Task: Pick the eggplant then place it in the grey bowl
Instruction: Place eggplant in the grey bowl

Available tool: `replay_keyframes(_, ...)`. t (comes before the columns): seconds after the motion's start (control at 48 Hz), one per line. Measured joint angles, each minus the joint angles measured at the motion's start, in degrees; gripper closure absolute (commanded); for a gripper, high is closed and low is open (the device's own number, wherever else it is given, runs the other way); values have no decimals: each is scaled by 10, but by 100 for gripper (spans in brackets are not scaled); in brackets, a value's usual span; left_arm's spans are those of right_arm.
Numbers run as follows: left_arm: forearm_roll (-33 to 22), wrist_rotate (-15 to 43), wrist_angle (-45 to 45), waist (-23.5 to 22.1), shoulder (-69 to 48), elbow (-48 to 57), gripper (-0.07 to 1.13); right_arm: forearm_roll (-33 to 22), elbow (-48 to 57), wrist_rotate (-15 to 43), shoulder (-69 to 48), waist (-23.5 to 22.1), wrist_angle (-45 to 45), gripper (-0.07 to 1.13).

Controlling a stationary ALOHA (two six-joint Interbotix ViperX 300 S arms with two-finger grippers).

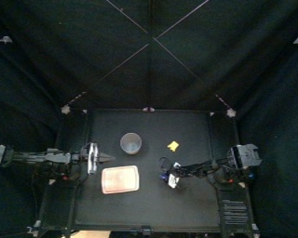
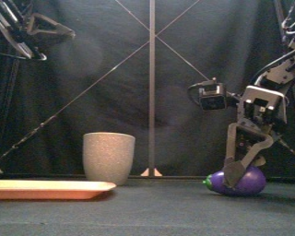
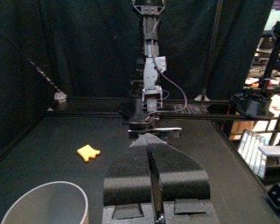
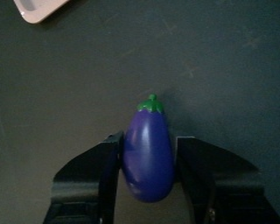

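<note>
Purple eggplant (image 2: pixel 251 184) lies on the worktop's (image 2: pixel 137 212) right side, lengthwise in the right hand's (image 4: pixel 150 140) grip, green stem pointing away from the wrist. Left hand (image 3: pixel 154 133) sits closed, well apart.

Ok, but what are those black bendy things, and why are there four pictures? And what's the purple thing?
Those are two robot arms. Each ends in a gripper, a pincher with two jaws. Four cameras watch the same table at once: one from high above, one level with the table's front edge, and one on each arm's wrist. On the table lie a flat pink tray, a tall grey cup, a small yellow toy and a purple toy eggplant with a green top. The right gripper is down at the table, its jaws shut on the eggplant from both sides. The left gripper is shut, holds nothing and rests at the table's left side.
</note>
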State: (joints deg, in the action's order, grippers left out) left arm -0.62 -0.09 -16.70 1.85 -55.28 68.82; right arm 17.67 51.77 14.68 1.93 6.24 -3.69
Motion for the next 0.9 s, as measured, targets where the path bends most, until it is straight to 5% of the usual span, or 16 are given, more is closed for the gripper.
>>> replay_keyframes(0.229, 0, 1, 0, 0, -1, 1, 109, -11, -16, -5, 1, -7, 4, 51)
replay_keyframes(0.667, 0, 1, 0, 0, 0, 2, 109, -202, -209, -7, -12, -172, 3, 50)
replay_keyframes(0.896, 0, 1, 0, 0, -1, 2, 109, -256, -305, -4, 39, -209, -1, 43)
